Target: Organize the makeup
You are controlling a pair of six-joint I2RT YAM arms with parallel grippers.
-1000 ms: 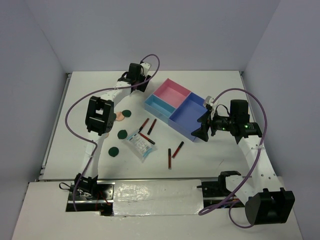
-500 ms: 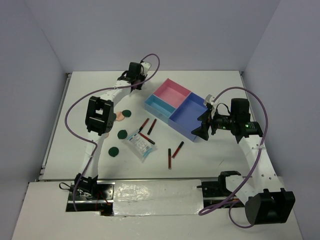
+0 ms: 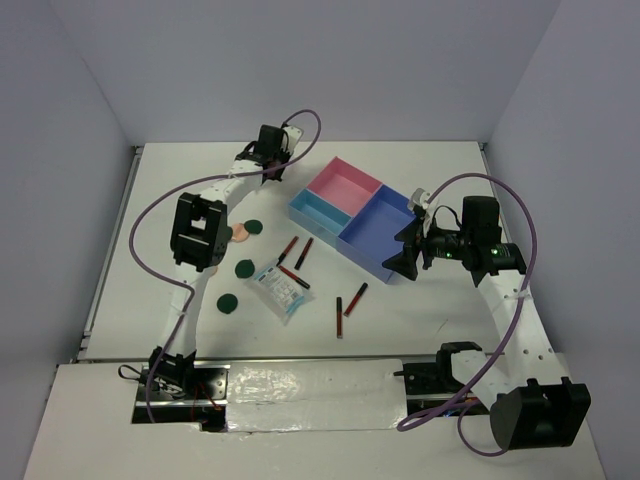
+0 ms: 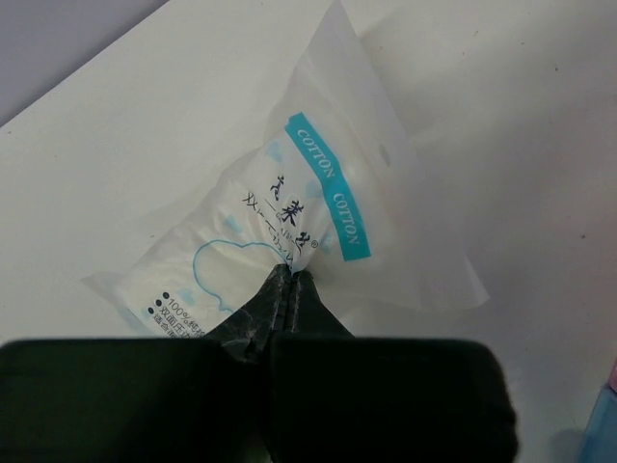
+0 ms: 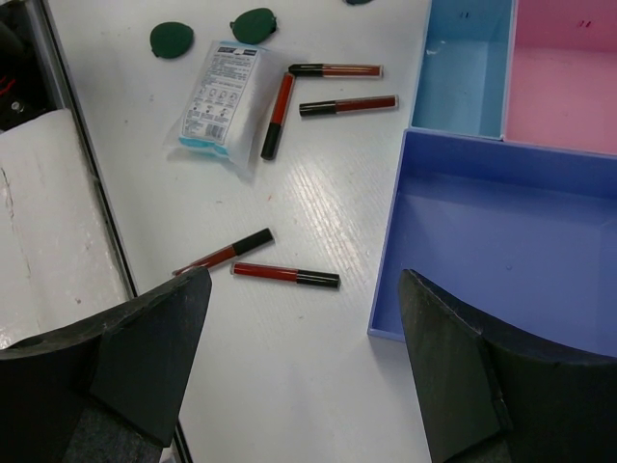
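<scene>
White cotton packet (image 4: 289, 217) mid-frame, lower edge pinched by the tightly closed jaws of the left gripper (image 4: 287, 282), right gripper (image 5: 304, 280) spread wide, empty, over two red sticks (image 5: 284, 276) beside the tray (image 5: 501, 251)

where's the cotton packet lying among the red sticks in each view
Top external: the packet lies just left of centre.
Right wrist: upper left, just under the green discs.
Left wrist: not in it; that is a second packet, pinched by the left gripper.
Shared landmark: the red-and-black stick lying across the packet's edge.
</scene>
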